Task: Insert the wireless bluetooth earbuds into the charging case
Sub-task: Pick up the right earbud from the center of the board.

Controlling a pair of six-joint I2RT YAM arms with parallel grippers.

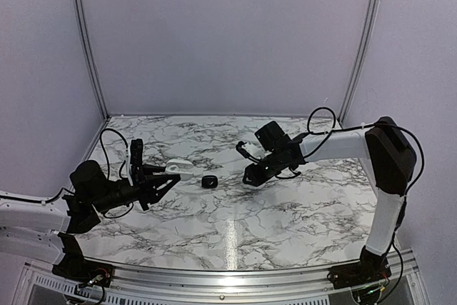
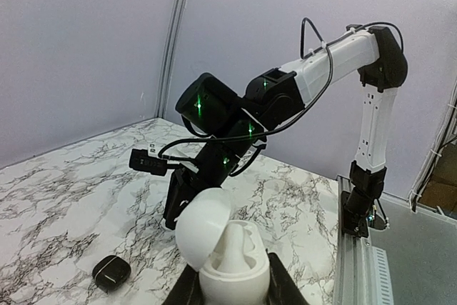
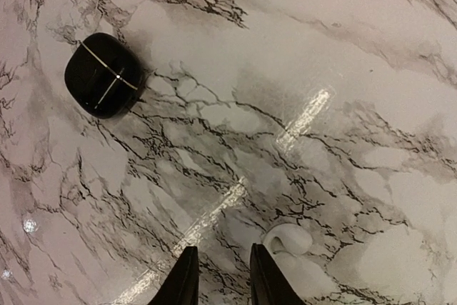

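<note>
**While one arm held the case open, the other hung low over the tabletop**

Since the case had to be loaded from above, the left fingers clasped its white body from both sides near the base. Its mouth faced up and the domed lid was tipped back out of the way. Just beyond it, a black oval object lay flat on the marble tabletop, apart from either arm. Farther on, the right fingers pointed down close to the tabletop. They were parted by a narrow gap with only marble showing between them, so they carried nothing. Just beside one of them lay a small white rounded piece. It was possibly an earbud, and the low, parted pose would have suited a pick-up, though I could not tell for sure. No tiny black earbuds could be picked out in any view. A pale upright shape inside the case may have been a seated bud or only moulding.
</note>
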